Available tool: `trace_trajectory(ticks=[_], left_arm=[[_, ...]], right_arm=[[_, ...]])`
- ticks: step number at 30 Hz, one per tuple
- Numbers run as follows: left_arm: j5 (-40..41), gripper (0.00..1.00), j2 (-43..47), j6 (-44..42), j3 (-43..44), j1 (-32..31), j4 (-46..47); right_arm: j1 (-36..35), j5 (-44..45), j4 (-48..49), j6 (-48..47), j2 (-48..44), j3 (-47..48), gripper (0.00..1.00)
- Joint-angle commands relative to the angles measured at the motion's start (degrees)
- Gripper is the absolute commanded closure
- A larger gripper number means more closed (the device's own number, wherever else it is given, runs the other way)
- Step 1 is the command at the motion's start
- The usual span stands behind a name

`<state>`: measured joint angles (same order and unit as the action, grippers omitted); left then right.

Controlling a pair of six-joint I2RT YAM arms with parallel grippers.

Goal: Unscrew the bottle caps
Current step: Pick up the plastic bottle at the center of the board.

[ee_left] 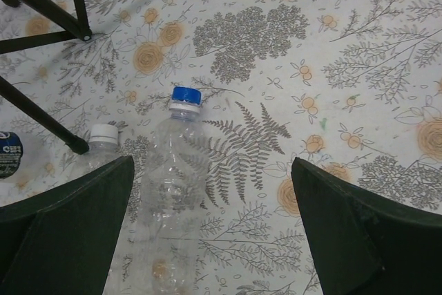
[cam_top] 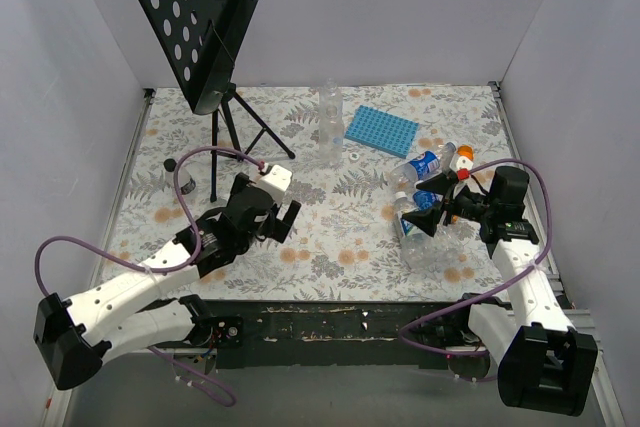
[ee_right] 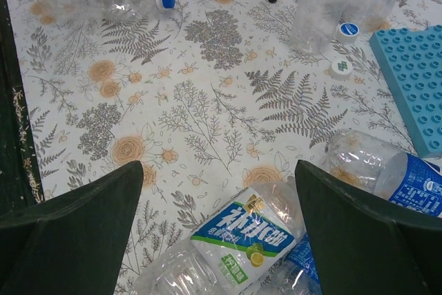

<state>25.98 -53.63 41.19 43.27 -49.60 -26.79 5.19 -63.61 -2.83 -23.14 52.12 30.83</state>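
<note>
Blue cap sits screwed on a clear bottle lying on the flowered cloth, right between the spread, empty fingers of the left gripper. A second bottle with a white cap lies just beside it, near the music-stand legs. The right gripper hangs with jaws equally wide and empty over a green-labelled bottle and a blue-labelled bottle, their caps out of view. Loose caps lie by the upright bottles and the blue tray, so some work looks done. The step in hand appears to be reaching for a capped bottle. Next, one gripper must pin the body while the other closes on the cap and twists.
</note>
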Motion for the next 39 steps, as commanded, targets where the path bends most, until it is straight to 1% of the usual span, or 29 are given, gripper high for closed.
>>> trace_trajectory(ticks=[1, 13, 21, 31, 35, 39], left_arm=[[5.13, 0.02, -0.86, -4.36, 1.47, 0.39, -0.37], [6.28, 0.02, -3.33, -6.65, 0.86, 0.39, 1.3], [7.42, 0.02, -3.42, -8.23, -0.55, 0.39, 2.7], [5.67, 0.02, -2.8, -7.62, -1.43, 0.82, 3.49], [2.86, 0.02, -2.54, -7.26, -1.17, 1.96, 4.02], [-3.2, 0.02, -2.89, -6.39, 0.23, 6.52, 3.85]], right_arm=[[0.17, -1.34, 0.81, -1.39, 0.35, 0.64, 0.02], [0.26, -2.04, -1.12, -2.79, 1.67, 1.78, 0.02], [0.17, -1.86, -1.39, -3.14, 1.76, 1.69, 0.02], [0.17, -1.34, -1.65, -3.76, 1.41, 1.6, 0.02], [0.26, -1.42, -1.65, -3.76, 1.58, 1.6, 0.02], [0.17, -1.51, -1.65, -3.76, 1.67, 1.6, 0.02]])
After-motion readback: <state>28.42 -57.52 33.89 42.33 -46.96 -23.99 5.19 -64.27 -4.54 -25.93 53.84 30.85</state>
